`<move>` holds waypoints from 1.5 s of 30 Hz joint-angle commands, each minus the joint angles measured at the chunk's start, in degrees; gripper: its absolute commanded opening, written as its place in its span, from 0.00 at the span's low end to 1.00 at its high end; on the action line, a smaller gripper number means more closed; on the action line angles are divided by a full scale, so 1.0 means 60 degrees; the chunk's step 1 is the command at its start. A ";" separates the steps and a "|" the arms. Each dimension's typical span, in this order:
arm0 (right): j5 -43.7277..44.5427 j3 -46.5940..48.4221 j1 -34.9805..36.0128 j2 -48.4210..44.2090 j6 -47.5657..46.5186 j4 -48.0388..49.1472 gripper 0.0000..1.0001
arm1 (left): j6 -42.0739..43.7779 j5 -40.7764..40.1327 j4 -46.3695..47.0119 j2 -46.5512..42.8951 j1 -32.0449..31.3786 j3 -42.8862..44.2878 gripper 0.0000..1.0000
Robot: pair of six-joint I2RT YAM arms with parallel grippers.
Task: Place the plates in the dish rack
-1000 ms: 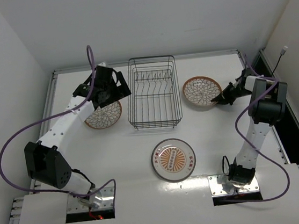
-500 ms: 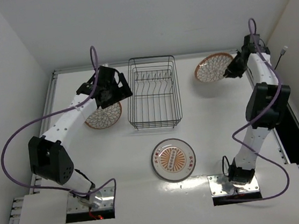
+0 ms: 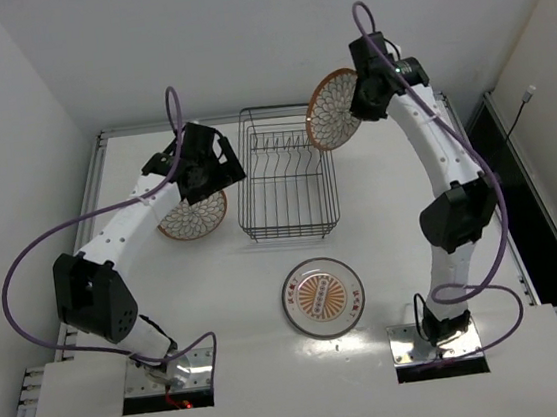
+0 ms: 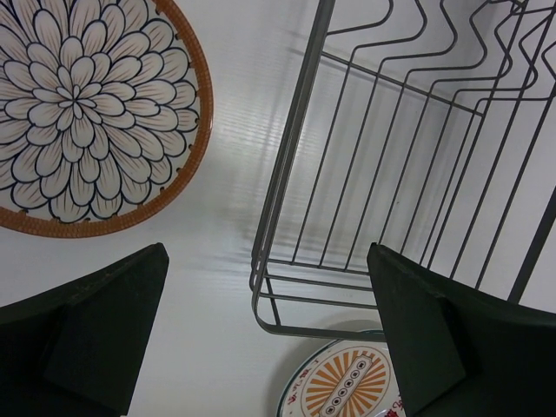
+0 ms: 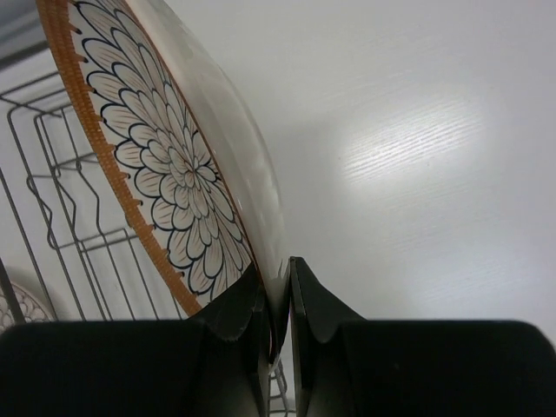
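Over dish rack (image 3: 290, 232) far-right corner: right gripper (image 5: 276, 278) clamps tilted plate (image 3: 331, 112), arm (image 3: 443, 149) extended; left gripper (image 3: 212, 168) wide.

left arm (image 3: 124, 224), right arm (image 3: 439, 140): white links, bulky black joints | cables (image 3: 7, 295): thin, purple, looping | tool fingers (image 4: 95, 330): matte black, wedge-shaped
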 commanded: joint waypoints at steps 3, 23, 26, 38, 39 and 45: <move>0.2437 0.1928 0.0839 0.0634 0.0051 -0.0404 0.00 | -0.0232 -0.0098 -0.0141 -0.0654 0.0092 -0.0122 0.98; 0.3977 0.2412 0.1718 0.2318 -0.0053 -0.0595 0.00 | -0.0319 0.0298 -0.0141 -0.1138 0.0092 -0.0710 0.98; 0.4079 0.2413 0.1908 0.2407 -0.0052 -0.0596 0.00 | -0.0319 0.0298 -0.0141 -0.1240 0.0092 -0.0797 0.98; 0.5467 0.2501 0.2100 0.2012 -0.0826 -0.0304 0.00 | -0.0319 0.0605 -0.0053 -0.1241 0.0092 -0.0885 0.98; 0.5659 0.2617 0.2187 0.1896 -0.1046 -0.0144 0.00 | -0.0319 0.0606 -0.0053 -0.1154 0.0092 -0.0885 0.98; 0.8777 0.2560 0.3078 0.1704 -0.4397 0.2563 0.00 | -0.0655 0.0913 0.0035 -0.1386 -0.0112 -0.1017 0.98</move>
